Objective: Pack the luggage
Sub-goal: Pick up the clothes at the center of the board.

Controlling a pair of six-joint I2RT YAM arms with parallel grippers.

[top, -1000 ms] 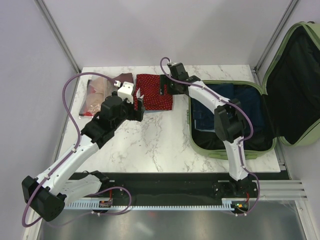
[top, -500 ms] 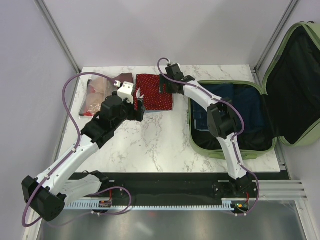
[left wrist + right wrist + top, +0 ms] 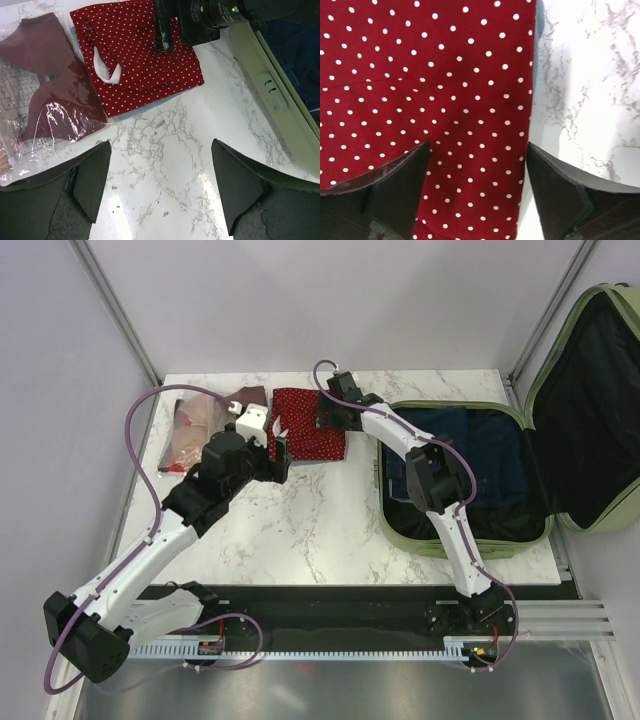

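Note:
The luggage [image 3: 512, 544], a sage-green suitcase, lies open at the table's right with its black-lined lid raised, and its rim [image 3: 270, 91] shows in the left wrist view. Dark blue clothing [image 3: 500, 452] lies inside. A folded red polka-dot cloth [image 3: 300, 437] [image 3: 135, 55] [image 3: 430, 75] lies at the back middle. My right gripper [image 3: 325, 420] [image 3: 476, 185] hovers open just over the cloth's right edge, one finger on each side of that strip. My left gripper [image 3: 278, 448] [image 3: 160, 185] is open over bare marble, just near of the cloth.
A clear plastic bag [image 3: 195, 425] [image 3: 45, 100] holding a maroon garment lies at the back left, touching the red cloth. Bare marble table [image 3: 320, 530] lies between the arms. The suitcase's near wall stands right of the cloth. Grey walls close in behind the table.
My right gripper has shifted slightly left and back, further over the red cloth. The left arm has not moved.

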